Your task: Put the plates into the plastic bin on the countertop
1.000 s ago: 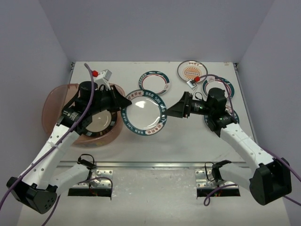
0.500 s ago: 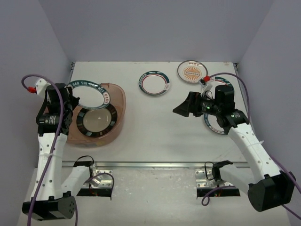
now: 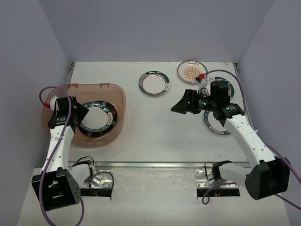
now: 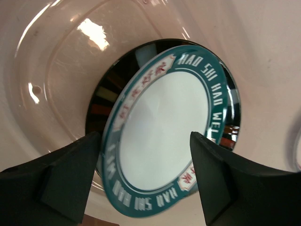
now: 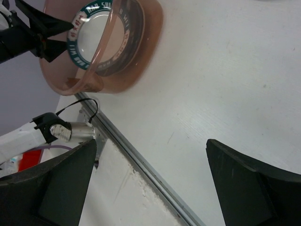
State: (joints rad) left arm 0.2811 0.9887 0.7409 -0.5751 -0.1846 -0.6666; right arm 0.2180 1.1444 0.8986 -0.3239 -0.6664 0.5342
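The pinkish plastic bin stands at the left of the white countertop. Inside it a teal-rimmed white plate leans tilted on a dark-rimmed plate. My left gripper hovers over the bin's left side, open, its fingers spread wide on either side of the tilted plate's near edge. My right gripper is open with nothing in it above bare table, right of centre. A teal-and-red rimmed plate and an orange sunburst plate lie at the back.
Two more plates lie partly under the right arm near the right wall. The metal front edge runs below the arms. In the right wrist view the bin shows at upper left, beyond my open right gripper.
My left arm carried the teal-rimmed plate from the table's middle to the bin and opened; the plate now leans on the dark one. The right gripper drew back slightly.
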